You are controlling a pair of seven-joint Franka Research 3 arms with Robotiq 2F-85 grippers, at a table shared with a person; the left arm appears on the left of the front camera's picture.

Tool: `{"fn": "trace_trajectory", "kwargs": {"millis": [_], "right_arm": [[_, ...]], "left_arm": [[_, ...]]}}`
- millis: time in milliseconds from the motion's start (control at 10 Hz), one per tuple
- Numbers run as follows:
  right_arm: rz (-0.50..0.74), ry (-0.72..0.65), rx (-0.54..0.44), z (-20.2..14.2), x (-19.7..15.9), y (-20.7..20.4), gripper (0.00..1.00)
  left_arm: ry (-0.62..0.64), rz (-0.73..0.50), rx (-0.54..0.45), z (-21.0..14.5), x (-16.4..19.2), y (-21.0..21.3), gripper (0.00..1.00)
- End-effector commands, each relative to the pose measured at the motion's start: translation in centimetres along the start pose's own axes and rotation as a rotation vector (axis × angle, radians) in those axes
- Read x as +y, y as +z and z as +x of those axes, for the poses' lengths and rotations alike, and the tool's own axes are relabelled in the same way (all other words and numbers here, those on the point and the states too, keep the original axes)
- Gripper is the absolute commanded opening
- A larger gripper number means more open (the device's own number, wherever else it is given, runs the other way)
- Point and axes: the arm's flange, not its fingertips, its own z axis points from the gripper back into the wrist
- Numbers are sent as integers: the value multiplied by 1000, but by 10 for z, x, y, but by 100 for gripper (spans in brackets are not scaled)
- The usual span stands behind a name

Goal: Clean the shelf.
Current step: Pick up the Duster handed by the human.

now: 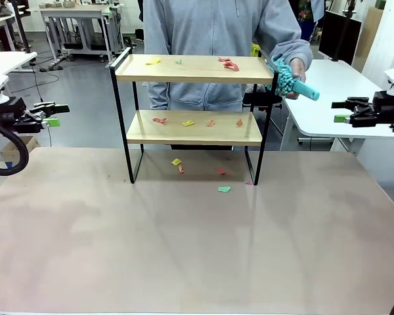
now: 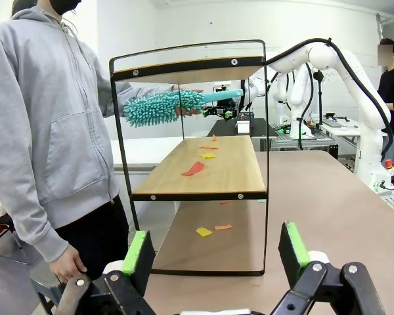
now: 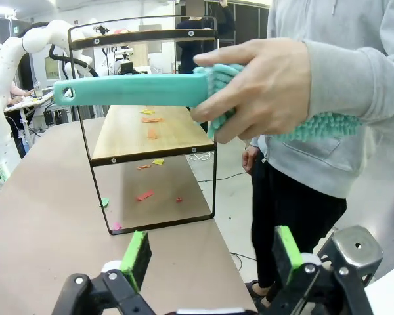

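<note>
**Shelf littered, duster held at its end**

The shelf stands on the brown table, at the far side, directly in front of a person in a grey hoodie. Both of its wooden boards carry paper scraps: red and yellow on the upper one, several red and yellow on the lower. More scraps lie on the table under and just in front of the shelf, among them a green one.

The person's hand grips a teal duster beside the shelf's end nearest the right arm, level with the upper board. The fluffy head is toward the shelf and the handle points away. Contact with the frame: cannot tell.

The left gripper hangs well off the shelf's opposite end, jaws spread wide, nothing between them. The right gripper is beyond the duster, well apart from the shelf, jaws likewise wide and empty.
</note>
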Motion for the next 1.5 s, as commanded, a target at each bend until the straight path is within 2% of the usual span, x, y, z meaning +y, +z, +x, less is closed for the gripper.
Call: {"fn": "trace_trajectory", "kwargs": {"millis": [0, 1000, 1100, 1400], "right_arm": [[3, 6, -4, 2, -2, -1, 100], [0, 0, 0, 0, 0, 0, 100], [-70, -3, 67, 24, 7, 8, 100], [-209, -54, 148, 107, 28, 19, 100]], "left_arm": [[-13, 2, -4, 3, -1, 0, 100], [-13, 2, -4, 3, -1, 0, 100], [-13, 2, -4, 3, -1, 0, 100], [-13, 2, -4, 3, -1, 0, 100]]}}
